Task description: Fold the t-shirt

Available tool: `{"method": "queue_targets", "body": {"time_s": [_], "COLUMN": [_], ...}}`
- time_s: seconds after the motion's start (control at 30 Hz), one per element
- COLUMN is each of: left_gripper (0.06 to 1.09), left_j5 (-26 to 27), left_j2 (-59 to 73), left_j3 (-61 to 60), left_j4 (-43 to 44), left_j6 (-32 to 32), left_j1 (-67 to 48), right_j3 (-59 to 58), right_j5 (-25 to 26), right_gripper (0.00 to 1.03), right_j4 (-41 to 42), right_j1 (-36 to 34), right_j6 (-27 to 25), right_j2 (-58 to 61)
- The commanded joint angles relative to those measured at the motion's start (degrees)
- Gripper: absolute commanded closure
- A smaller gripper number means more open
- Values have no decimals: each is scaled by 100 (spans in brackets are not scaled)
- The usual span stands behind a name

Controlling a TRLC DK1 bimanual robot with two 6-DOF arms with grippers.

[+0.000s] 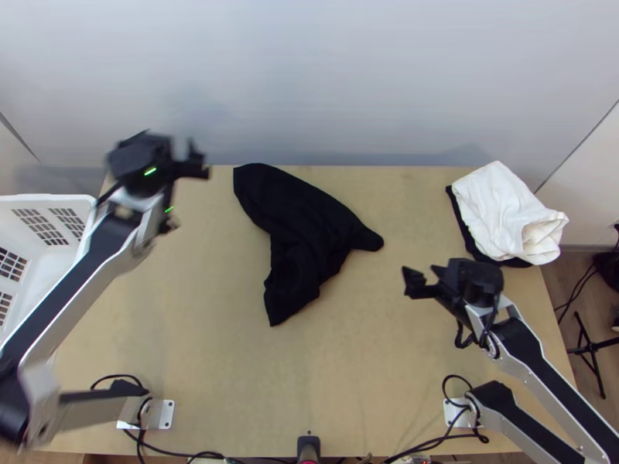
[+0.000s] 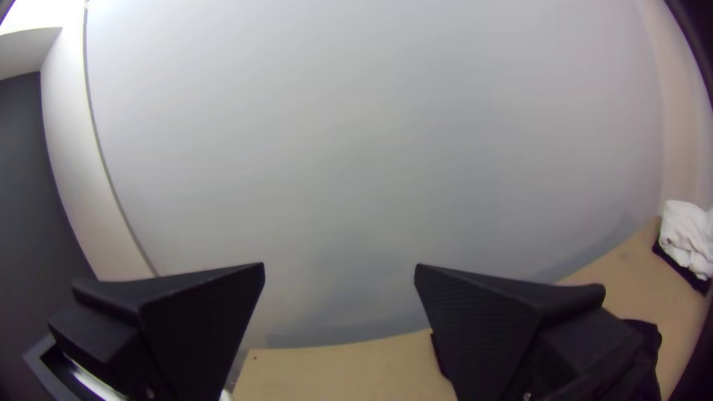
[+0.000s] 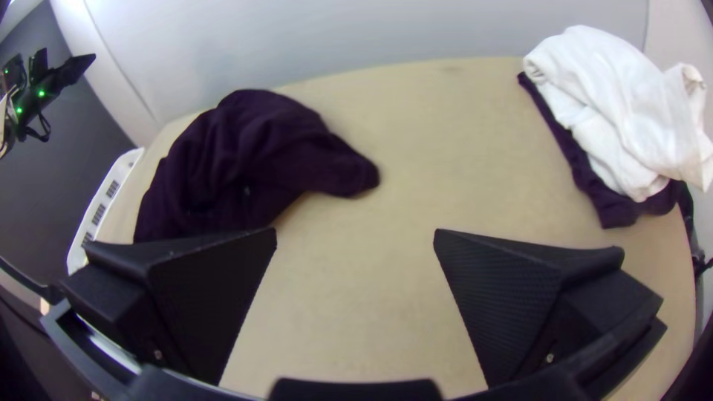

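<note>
The black shirt lies bunched mid-table, between the two grippers. Its long upper edge slants from the far left corner down to a blunt tip, which lies just beyond and left of the right gripper. That gripper seems the nearer; the left gripper is up beside the far corner. Both are spread and empty, and the shirt probably needs flattening first.

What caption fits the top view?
Black t-shirt bunched between the left arm and right arm, white cloth at right.
</note>
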Motion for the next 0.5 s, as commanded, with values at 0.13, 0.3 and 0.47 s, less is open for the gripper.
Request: {"method": "queue_targets", "body": {"time_s": [0.13, 0.3, 0.47], "left_gripper": [10, 11, 11], "left_j5": [361, 976, 1055], "left_j2": [-2869, -3467, -4038], "left_j3": [-2514, -3015, -3384], "left_j4": [-1013, -1356, -1716], "left_j6": [353, 45, -201], "left_j1": [814, 1658, 1737], "right_j3": [781, 1264, 1642], "right_j5": [-1031, -1233, -1497], "right_gripper": [4, 4, 4], "right_j4": [-900, -927, -733], "right_j1": [1359, 1781, 1886], "right_j6": [-241, -303, -268], "right_j2": [1048, 1865, 2498]}}
